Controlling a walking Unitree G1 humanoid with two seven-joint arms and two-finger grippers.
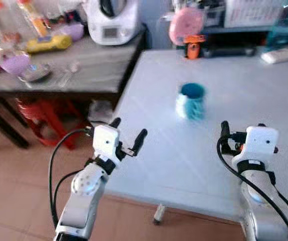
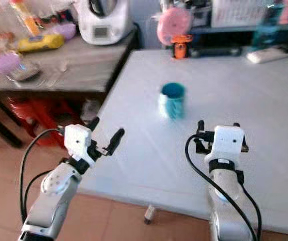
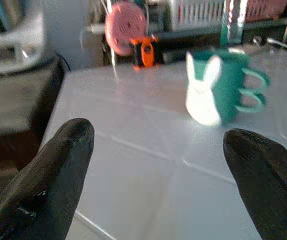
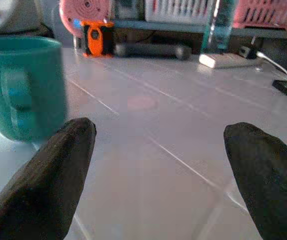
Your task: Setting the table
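A teal mug (image 1: 190, 100) with a white rabbit shape on its side stands upright near the middle of the white table (image 1: 194, 155). My left gripper (image 1: 128, 131) hovers open at the table's near left corner, short of the mug and to its left. In the left wrist view the mug (image 3: 223, 85) stands well beyond the black fingertips (image 3: 58, 165). My right gripper (image 1: 243, 129) is open over the table's near edge, to the right of the mug and closer to me. In the right wrist view the mug (image 4: 23, 85) sits just past one fingertip (image 4: 58, 170). Neither gripper holds anything.
A dark side table (image 1: 84, 70) on the left carries a white kitchen machine (image 1: 111, 22), a purple bowl (image 1: 16, 64) and a yellow item (image 1: 47, 43). A red stool (image 1: 48, 115) stands below it. A pink fan (image 1: 186, 24), an orange object (image 1: 193, 46) and a white flat device (image 1: 282, 55) line the table's far edge.
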